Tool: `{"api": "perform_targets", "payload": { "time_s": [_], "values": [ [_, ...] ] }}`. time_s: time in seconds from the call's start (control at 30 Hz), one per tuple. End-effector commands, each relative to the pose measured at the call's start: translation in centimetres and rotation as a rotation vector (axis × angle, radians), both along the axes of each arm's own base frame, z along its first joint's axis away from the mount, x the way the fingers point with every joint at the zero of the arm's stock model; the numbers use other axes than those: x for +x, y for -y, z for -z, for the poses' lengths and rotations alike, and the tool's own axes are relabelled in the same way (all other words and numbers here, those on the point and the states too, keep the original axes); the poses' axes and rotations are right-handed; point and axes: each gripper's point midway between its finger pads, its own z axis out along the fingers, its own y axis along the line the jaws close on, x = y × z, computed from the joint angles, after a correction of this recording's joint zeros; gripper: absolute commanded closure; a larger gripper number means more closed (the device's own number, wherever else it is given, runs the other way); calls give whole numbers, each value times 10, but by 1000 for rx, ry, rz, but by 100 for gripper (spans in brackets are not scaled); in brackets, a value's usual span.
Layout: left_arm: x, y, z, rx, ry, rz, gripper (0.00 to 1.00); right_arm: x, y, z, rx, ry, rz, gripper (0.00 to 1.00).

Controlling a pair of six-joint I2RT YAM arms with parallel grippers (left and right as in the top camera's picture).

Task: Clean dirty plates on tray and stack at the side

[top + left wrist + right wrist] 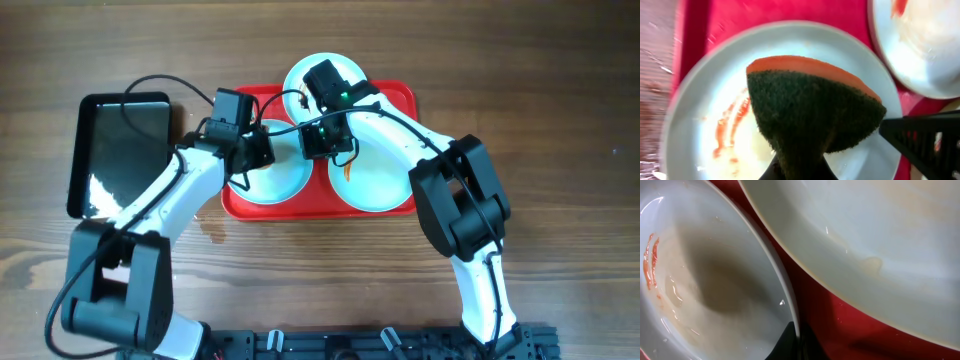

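The red tray [400,95] holds three pale plates. The left plate [275,180] has orange-red smears, seen in the left wrist view [715,100]. My left gripper [252,150] is shut on a green and orange sponge [810,110] and holds it over this plate; its jaws [800,167] are mostly hidden by the sponge. My right gripper [322,140] is shut on the left plate's right rim [790,305], its jaws [797,340] pinching the edge. The right plate [380,185] has an orange smear. The far plate [315,72] overhangs the tray's back rim.
A glossy black tray [120,150] lies on the wooden table left of the red tray. A small wet patch [215,232] is on the table by the red tray's front left corner. Another plate [880,240] lies close beside the gripped rim.
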Motion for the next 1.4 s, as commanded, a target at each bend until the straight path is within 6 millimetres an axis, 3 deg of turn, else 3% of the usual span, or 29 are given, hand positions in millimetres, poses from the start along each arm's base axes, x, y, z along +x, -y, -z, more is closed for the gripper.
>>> {"api": "perform_targets", "payload": {
  "time_s": [0.0,0.37,0.63,0.7,0.77,0.87,1.03,1.27,1.37],
  "values": [
    [-4,10,23,-44,-71,12,96,-11,-4,9,4,-29,-37,95],
    [2,11,64,-63,-128,-65,91,-12,-6,9,14,-25,-61,96],
    [-17,-33,96,168,-215,-104,95,-12,-5,9,13,-25,-61,96],
    [-25,-38,99,184,-249,-110,86,-12,-5,9,13,-25,-61,96],
    [-28,-40,99,188,-265,-114,49,-12,-6,9,14,-25,-61,96],
    [-28,-40,98,187,-264,-114,39,-12,-6,9,13,-24,-61,96],
    [-17,-37,80,173,-228,-115,37,-11,-6,8,15,-22,-59,96],
    [8,-27,17,105,-77,-115,41,-10,-7,8,19,-17,-58,96],
    [12,-23,2,78,-38,-110,43,-10,-7,8,19,-18,-58,96]
  ]
}}
